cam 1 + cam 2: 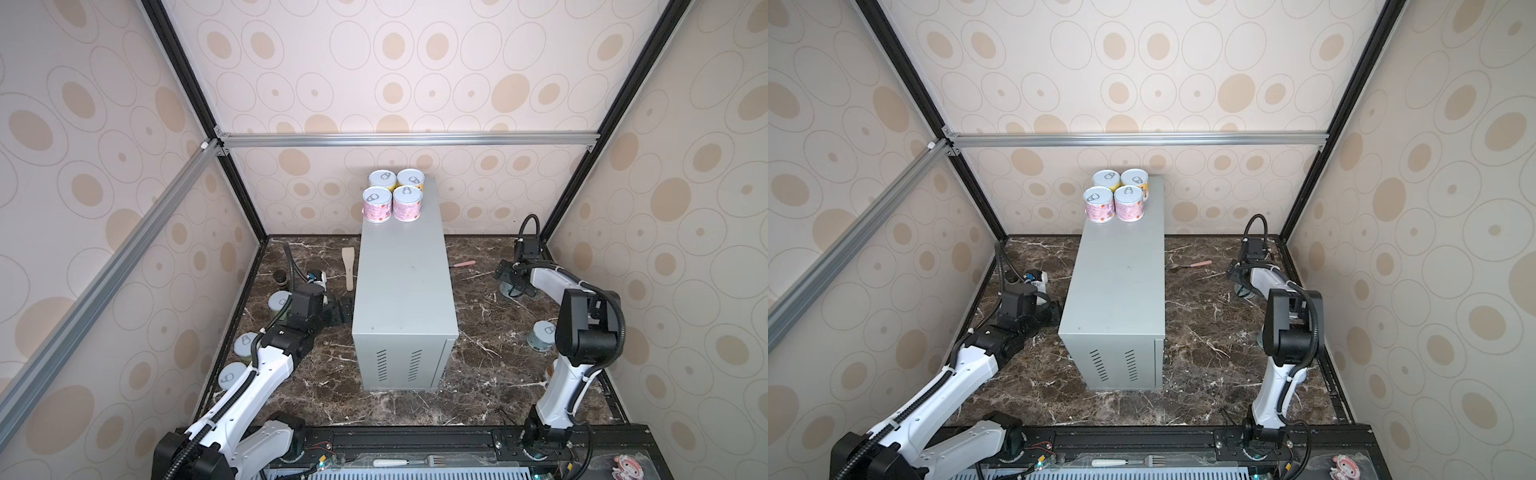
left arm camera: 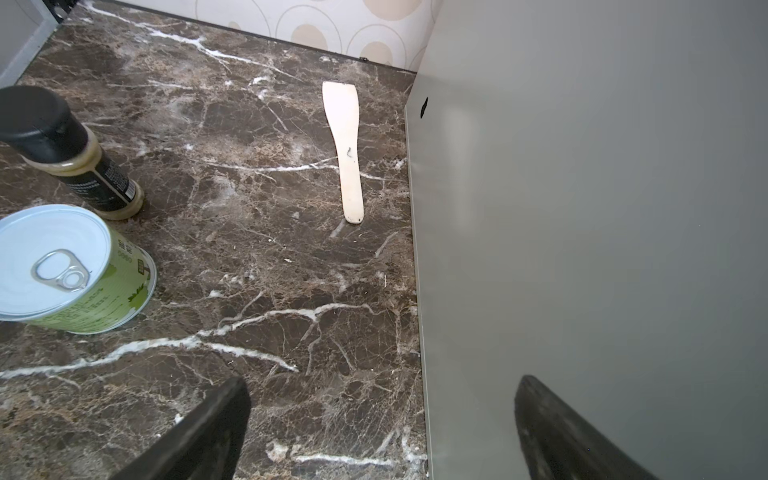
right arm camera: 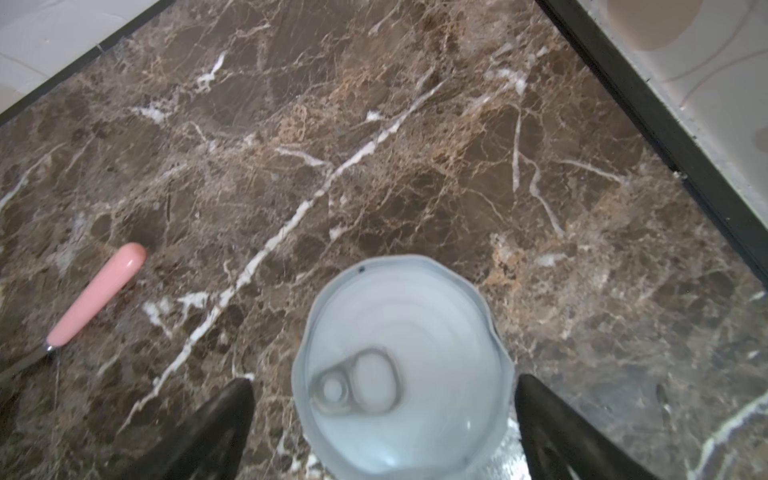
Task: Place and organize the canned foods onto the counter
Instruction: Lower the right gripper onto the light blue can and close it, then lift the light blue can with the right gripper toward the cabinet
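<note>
Right claw (image 3: 384, 384) spread wide astride can (image 3: 403, 316): sink lower, centre, then clench; left claw (image 2: 384, 384) released, empty.

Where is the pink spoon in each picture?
Top view: pink spoon on the marble, just right of the counter.
Top view: pink spoon, also right of the counter.
Left wrist: not in it.
Right wrist: it lies apart from the can.
Shared landmark: the counter, in every view but right wrist.
</note>
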Robot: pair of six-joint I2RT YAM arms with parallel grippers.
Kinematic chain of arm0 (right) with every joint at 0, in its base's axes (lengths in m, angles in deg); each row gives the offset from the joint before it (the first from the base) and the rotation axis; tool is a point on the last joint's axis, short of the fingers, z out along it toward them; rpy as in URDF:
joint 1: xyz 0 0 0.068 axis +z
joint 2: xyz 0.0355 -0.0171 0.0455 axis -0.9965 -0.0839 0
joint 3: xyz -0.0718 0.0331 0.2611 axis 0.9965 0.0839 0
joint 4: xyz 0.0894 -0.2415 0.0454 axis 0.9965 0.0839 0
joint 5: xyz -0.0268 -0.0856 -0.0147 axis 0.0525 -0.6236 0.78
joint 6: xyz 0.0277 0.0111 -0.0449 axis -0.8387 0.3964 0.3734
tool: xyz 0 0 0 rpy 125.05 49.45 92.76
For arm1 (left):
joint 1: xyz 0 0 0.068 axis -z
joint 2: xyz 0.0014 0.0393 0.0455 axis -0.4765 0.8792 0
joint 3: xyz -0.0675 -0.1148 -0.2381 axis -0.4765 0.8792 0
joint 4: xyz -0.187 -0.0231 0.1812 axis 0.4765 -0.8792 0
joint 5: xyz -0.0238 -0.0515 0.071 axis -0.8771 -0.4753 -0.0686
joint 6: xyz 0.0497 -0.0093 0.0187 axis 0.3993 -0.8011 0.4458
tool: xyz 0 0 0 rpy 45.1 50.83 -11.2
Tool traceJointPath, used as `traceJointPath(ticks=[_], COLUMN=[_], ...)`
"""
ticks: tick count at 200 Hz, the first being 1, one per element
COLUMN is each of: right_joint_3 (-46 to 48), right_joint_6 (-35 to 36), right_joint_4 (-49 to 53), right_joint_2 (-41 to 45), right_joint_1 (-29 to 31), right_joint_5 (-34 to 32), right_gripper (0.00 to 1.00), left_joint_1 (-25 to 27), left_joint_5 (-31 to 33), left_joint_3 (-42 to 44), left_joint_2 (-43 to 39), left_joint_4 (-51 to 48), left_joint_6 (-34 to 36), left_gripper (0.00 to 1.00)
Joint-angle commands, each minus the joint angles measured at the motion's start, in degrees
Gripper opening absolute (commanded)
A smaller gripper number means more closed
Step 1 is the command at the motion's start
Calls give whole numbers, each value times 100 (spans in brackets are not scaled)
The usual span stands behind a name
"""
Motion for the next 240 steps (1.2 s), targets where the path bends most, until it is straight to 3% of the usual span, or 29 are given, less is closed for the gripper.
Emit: traceJointPath(ticks=[1,76,164,240], right_joint_3=[-262,-567,-440,-52], right_joint_6=[31,34,151,284], right_joint_4=[265,492,508,617], right_joint_2=[-233,-594,-510,196], right_joint_1=[-8,-103,-122,25], right_joint_5=[-10,38,253,341], right_gripper=[100,90,64,60], left_joint_1=[-113,-291,-317,-326], left_joint_5=[-143,-402,-370,-347], left_joint_3=[-5,52,93,117], left_joint_2=[47,118,-5,-189], left_joint_4=[138,220,220,226], left_joint_6=[112,67,65,52], left_gripper=[99,99,99,99])
